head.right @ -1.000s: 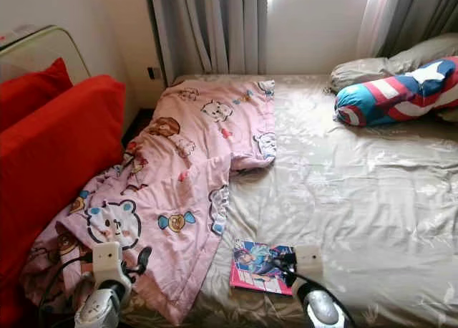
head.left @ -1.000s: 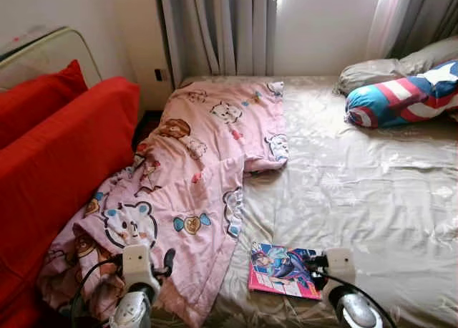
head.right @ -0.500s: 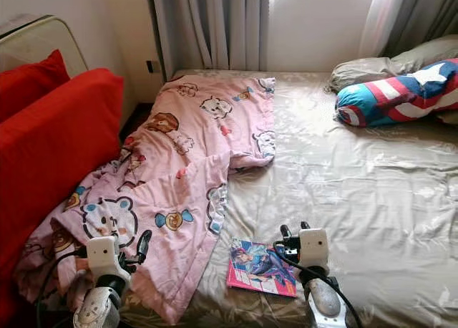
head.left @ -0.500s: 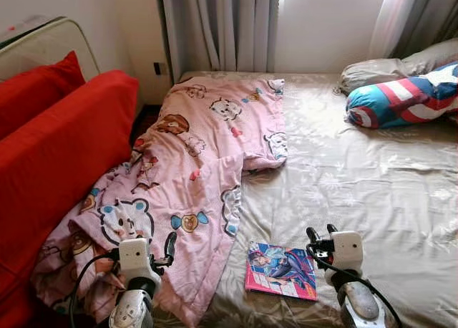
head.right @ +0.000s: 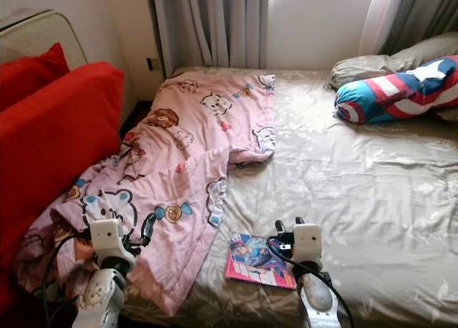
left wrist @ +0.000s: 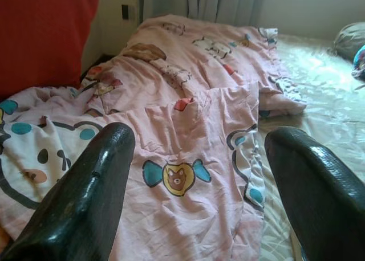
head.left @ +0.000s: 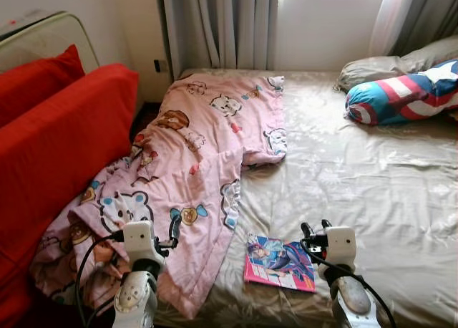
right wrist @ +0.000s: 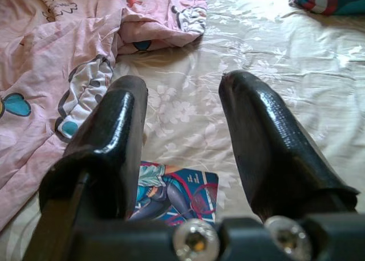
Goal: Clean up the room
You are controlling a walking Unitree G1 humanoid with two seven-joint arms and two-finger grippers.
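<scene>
Left eye view: one bed under a beige sheet, one pink cartoon blanket crumpled over its left half and spilling off the near edge, one comic book flat on the sheet near the foot, just beside the blanket's hem. One striped bolster and one grey pillow at the far right, two red cushions along the left. Left gripper hovers over the blanket, fingers spread, holding nothing; right gripper sits just right of the book, fingers parted, empty. Right eye view: same layout, book close to the right gripper, apparently not touching. Left wrist view: two black fingers wide apart, blanket between and beyond them. Right wrist view: fingers released, book low between them. Likely risks: the book lies flat on soft bedding, so a pinch could crease its cover or push it into the sheet; grabbing the blanket by one loose fold may drag it onto the book or off the bed.
</scene>
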